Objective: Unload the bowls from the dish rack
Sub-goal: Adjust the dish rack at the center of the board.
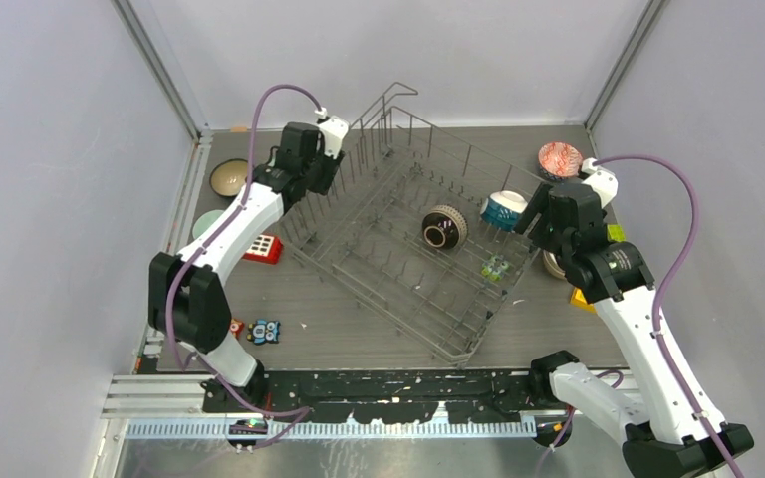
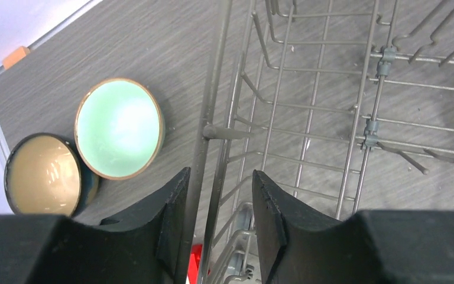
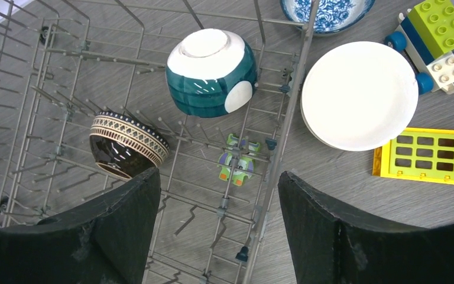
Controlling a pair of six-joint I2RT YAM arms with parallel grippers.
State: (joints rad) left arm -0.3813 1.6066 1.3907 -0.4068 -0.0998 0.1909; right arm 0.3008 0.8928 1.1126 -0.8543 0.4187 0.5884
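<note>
The grey wire dish rack (image 1: pixel 388 261) stands askew mid-table. In it lie a dark brown patterned bowl (image 1: pixel 444 227) on its side and a teal-and-white bowl (image 1: pixel 503 210) near the right rim. Both also show in the right wrist view, the brown bowl (image 3: pixel 128 145) and the teal bowl (image 3: pixel 211 72). My left gripper (image 1: pixel 324 177) is partly closed, and its fingers straddle the rack's left rim wire (image 2: pixel 213 89). My right gripper (image 3: pixel 219 177) is open wide and empty above the rack's right rim (image 3: pixel 295 100). On the table lie a pale green bowl (image 2: pixel 119 128), a cream bowl (image 2: pixel 42 174), a white bowl (image 3: pixel 359 94), a blue-and-white bowl (image 3: pixel 327 12) and a red patterned bowl (image 1: pixel 560 159).
A green owl toy (image 3: pixel 237 167) lies on the table under the rack. A yellow window block (image 3: pixel 425 157) and a toy block car (image 3: pixel 434 41) sit right of the rack. A red block (image 1: pixel 264 248) and small owl figures (image 1: pixel 264 330) lie to its left.
</note>
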